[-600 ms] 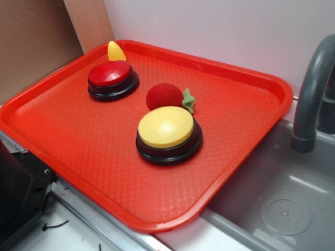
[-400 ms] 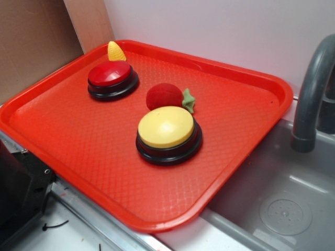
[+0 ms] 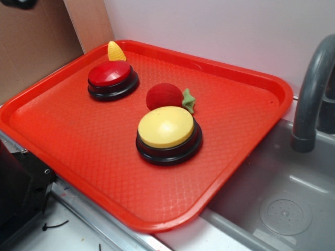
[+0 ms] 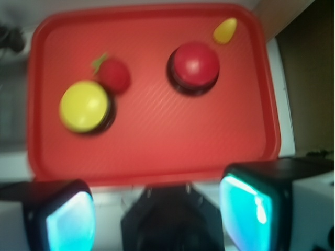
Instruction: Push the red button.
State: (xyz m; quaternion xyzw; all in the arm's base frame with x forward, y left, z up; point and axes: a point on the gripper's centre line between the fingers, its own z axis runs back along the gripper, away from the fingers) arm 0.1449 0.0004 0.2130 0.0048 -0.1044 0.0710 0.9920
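The red button (image 3: 110,74), a glossy red dome on a black base, stands at the far left of the red tray (image 3: 78,141). In the wrist view the red button (image 4: 194,65) lies ahead and slightly right, high in the blurred frame. My gripper (image 4: 159,209) hovers well above the tray's near edge, far from the button. Its two cyan-padded fingers (image 4: 251,204) are spread wide with nothing between them. In the exterior view only a dark bit of the arm (image 3: 18,2) shows at the top left edge.
A larger yellow button (image 3: 166,127) sits mid-tray, with a fuzzy red ball (image 3: 165,95) with a green leaf behind it. A small yellow corn piece (image 3: 116,51) stands just behind the red button. A grey sink (image 3: 282,204) and faucet (image 3: 311,94) are on the right, and cardboard (image 3: 31,47) is at the left.
A dark bit of the arm has come into the exterior view at the top left edge. Nothing on the tray has moved.
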